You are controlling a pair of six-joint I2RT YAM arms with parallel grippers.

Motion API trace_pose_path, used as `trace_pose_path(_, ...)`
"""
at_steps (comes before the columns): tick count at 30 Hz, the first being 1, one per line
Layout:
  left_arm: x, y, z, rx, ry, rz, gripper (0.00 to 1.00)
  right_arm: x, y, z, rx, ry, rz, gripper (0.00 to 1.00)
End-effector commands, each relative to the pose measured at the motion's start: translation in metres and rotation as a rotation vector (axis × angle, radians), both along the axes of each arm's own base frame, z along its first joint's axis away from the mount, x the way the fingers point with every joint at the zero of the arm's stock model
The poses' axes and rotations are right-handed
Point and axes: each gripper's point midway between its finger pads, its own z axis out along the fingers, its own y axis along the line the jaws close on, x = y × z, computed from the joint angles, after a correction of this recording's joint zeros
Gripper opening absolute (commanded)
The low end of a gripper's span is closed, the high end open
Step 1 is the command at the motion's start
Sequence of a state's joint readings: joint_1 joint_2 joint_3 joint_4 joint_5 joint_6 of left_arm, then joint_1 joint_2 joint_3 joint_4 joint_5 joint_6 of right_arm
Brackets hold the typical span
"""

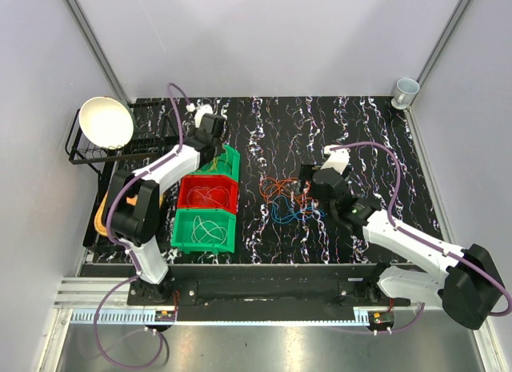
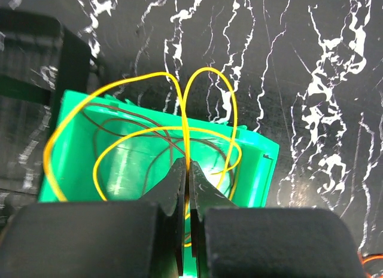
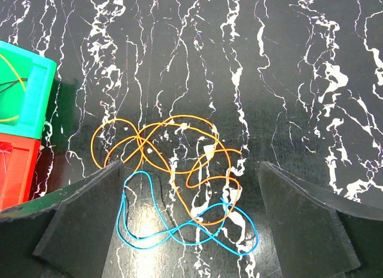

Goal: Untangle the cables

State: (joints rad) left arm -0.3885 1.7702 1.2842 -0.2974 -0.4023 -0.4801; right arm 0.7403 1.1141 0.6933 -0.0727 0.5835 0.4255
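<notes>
My left gripper (image 2: 189, 165) is shut on a yellow cable (image 2: 206, 75) and holds it above the far green bin (image 2: 257, 170), which has a dark brown cable inside. In the top view this gripper (image 1: 212, 140) is over that bin (image 1: 230, 166). My right gripper (image 3: 191, 176) is open and empty, hovering over a tangle of an orange cable (image 3: 173, 134) and a blue cable (image 3: 179, 236) on the black marbled table. The tangle (image 1: 286, 198) lies just left of the right gripper (image 1: 320, 184) in the top view.
A red bin (image 1: 210, 194) and a near green bin (image 1: 204, 230), each with cables inside, stand in a row below the far green bin. A black rack with a white bowl (image 1: 106, 122) is at the back left. A cup (image 1: 406, 90) stands at the back right corner.
</notes>
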Motion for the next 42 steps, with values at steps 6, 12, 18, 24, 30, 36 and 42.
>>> trace_pose_path(6,-0.019,-0.005,-0.011,-0.293,-0.091,0.196,0.0,0.008,0.003,0.017,0.039,-0.044,-0.016,0.98)
trace_pose_path(12,-0.025,-0.005,-0.02,-0.326,-0.09,0.207,0.0,0.007,0.003,0.017,0.04,-0.044,-0.015,0.98)
trace_pose_path(18,-0.022,-0.005,-0.004,-0.299,-0.1,0.179,0.1,0.008,0.003,0.018,0.044,-0.046,-0.016,0.98)
trace_pose_path(24,-0.023,-0.007,0.01,-0.286,-0.082,0.158,0.29,0.007,0.003,0.018,0.045,-0.047,-0.016,0.98)
trace_pose_path(30,-0.031,-0.008,0.041,-0.317,-0.127,0.13,0.56,0.008,0.003,0.017,0.042,-0.046,-0.015,0.98)
trace_pose_path(36,-0.05,-0.008,0.078,-0.308,-0.174,0.111,0.81,0.008,0.002,0.019,0.044,-0.048,-0.017,0.98)
trace_pose_path(42,-0.076,-0.015,0.111,-0.24,-0.229,0.064,0.96,0.008,0.002,0.018,0.041,-0.046,-0.016,0.98)
